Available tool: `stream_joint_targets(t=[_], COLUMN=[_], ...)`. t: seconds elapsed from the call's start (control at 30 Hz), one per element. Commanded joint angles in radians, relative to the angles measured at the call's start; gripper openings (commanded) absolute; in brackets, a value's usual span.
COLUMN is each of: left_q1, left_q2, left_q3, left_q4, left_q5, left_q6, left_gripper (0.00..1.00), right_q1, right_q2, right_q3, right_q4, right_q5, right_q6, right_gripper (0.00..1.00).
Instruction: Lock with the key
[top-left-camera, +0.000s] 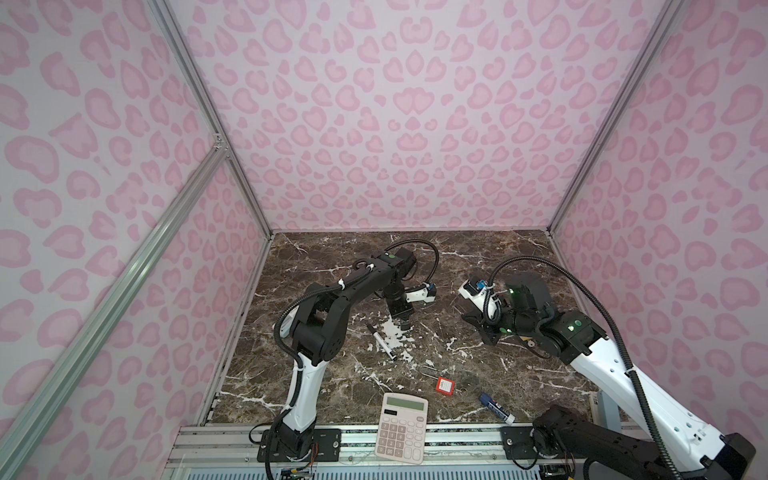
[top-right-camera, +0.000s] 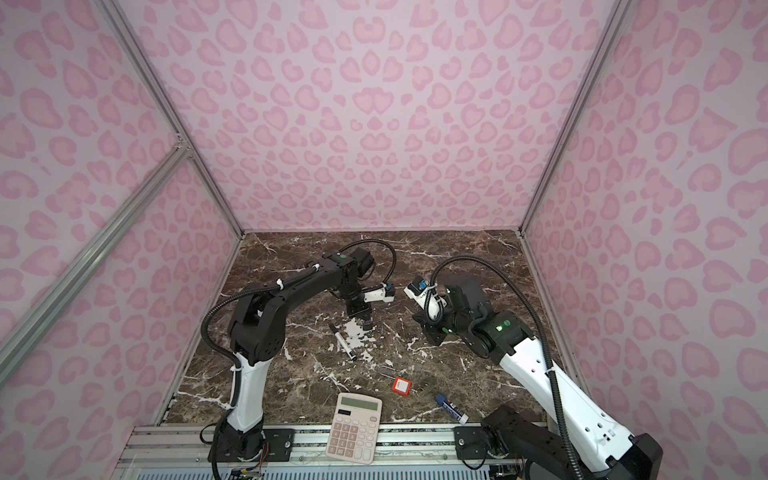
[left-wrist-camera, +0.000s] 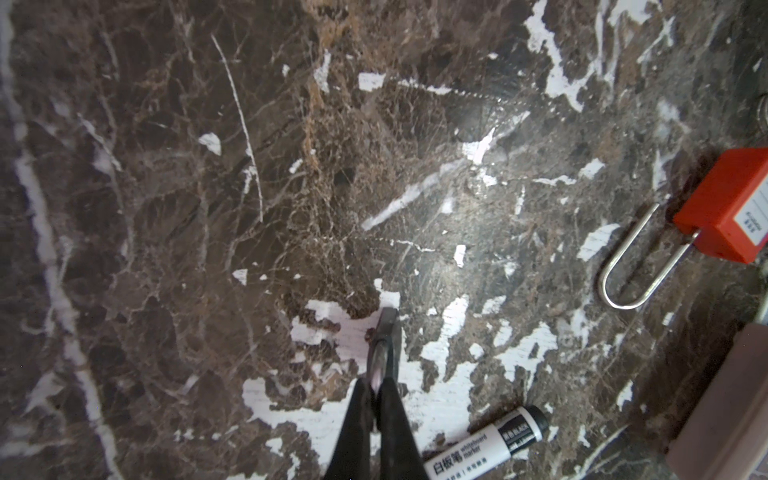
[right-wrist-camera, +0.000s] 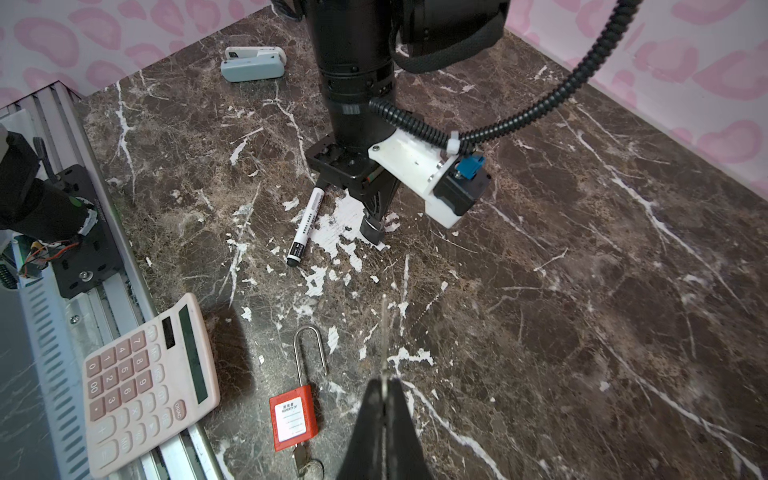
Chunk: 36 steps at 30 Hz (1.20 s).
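Padlock (top-left-camera: 444, 386), red, lies flat on the counter (top-left-camera: 498, 257) near the front edge, between the calculator (top-left-camera: 401, 428) and a blue-and-white stick (top-left-camera: 496, 409); same in both top views. Key too small to make out there. Right wrist view adds the key (right-wrist-camera: 299, 457) in the padlock's base and the shackle (right-wrist-camera: 309, 353) with one leg free. Left wrist view cuts the padlock body at the frame edge.

Left gripper (left-wrist-camera: 386, 332): jaws pressed together, empty, tips down at the counter beside the marker (left-wrist-camera: 486, 444). Right gripper (right-wrist-camera: 384, 384): jaws together, gripping nothing, well apart from the padlock.
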Motion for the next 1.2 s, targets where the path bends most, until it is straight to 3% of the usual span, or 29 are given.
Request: stream_joint_targets(t=[0.0,0.57,0.7,1.07,1.17], left_q1=[0.006,0.017,0.018,0.028,0.05], left_q2=[0.024,0.106,0.108,0.078,0.005], left_q3=[0.021,0.077,0.082,0.087,0.031], left_q4=[-0.007,0.058,0.071,0.084,0.186], left_q5=[-0.027,-0.051,-0.058,-0.041,0.009], left_q6=[0.023,0.026,0.026,-0.008,-0.055], left_gripper=[0.07,0.1,0.15,0.24,0.24], right_q1=[0.0,0.001,0.0,-0.002,-0.004], right_q2=[-0.002,0.011,0.012,0.01,0.008], right_q3=[-0.002,0.01,0.005,-0.005,-0.037], right_q4=[-0.012,-0.034,-0.027,-0.022,0.018], right_q5=[0.004,-0.012,-0.022,-0.031,-0.052], right_q6=[-0.006,-0.007,0.001,0.014,0.05], right_gripper=[0.0,0.0,0.0,0.0,0.0])
